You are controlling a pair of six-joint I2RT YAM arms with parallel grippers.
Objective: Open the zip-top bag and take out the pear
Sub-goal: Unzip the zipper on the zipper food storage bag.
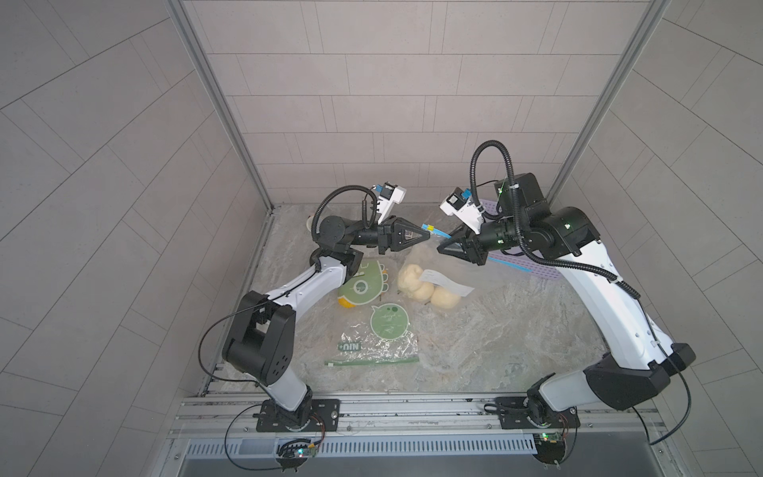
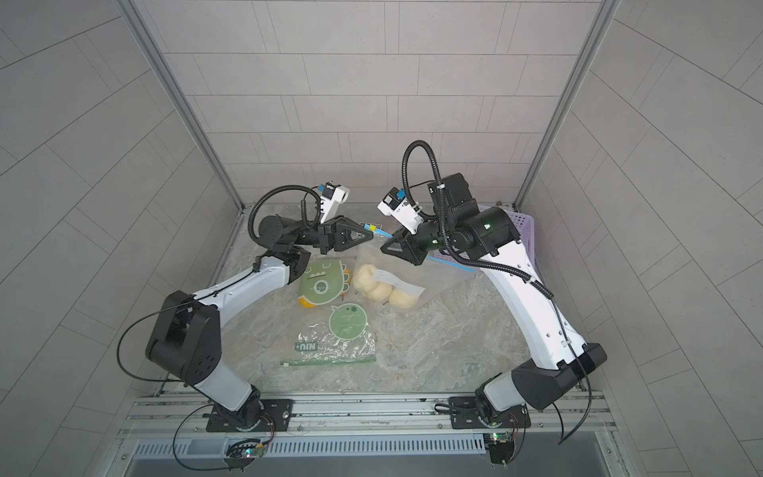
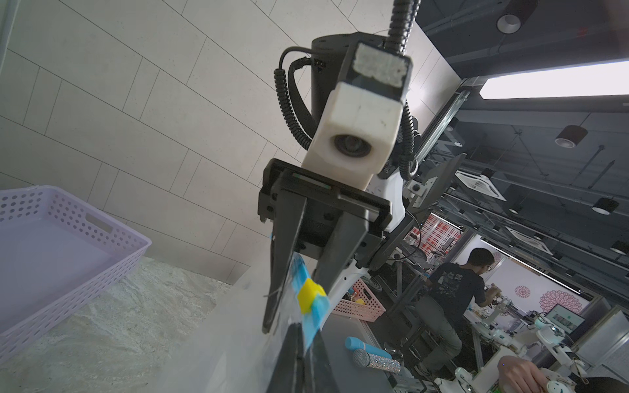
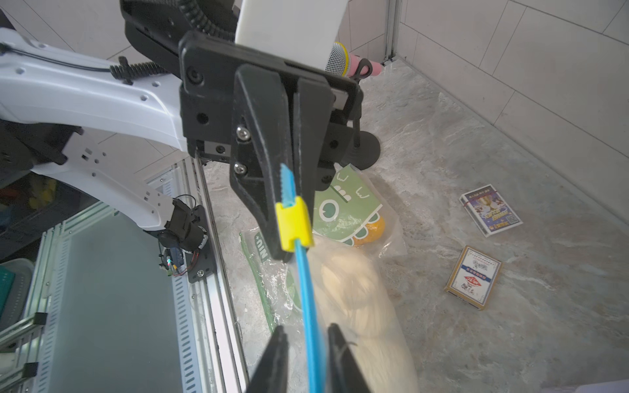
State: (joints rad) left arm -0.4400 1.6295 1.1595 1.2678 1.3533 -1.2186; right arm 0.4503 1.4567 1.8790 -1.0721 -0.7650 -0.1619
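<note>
**Quick layout rundown**

We've got the zip-top bag (image 1: 448,283) in the middle, pears (image 1: 413,281) in it. Just left sits a second bag (image 1: 363,285) with a fruit (image 1: 346,304) inside, a flat bag (image 1: 380,347) in front, a basket (image 2: 526,229) back right.

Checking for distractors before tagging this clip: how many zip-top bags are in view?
3. The blue-zip bag is held by its top in the left gripper; the dinosaur bag lies beside the left arm; the green-zip bag lies flat nearest the front. Others may hide behind the arms.
</note>
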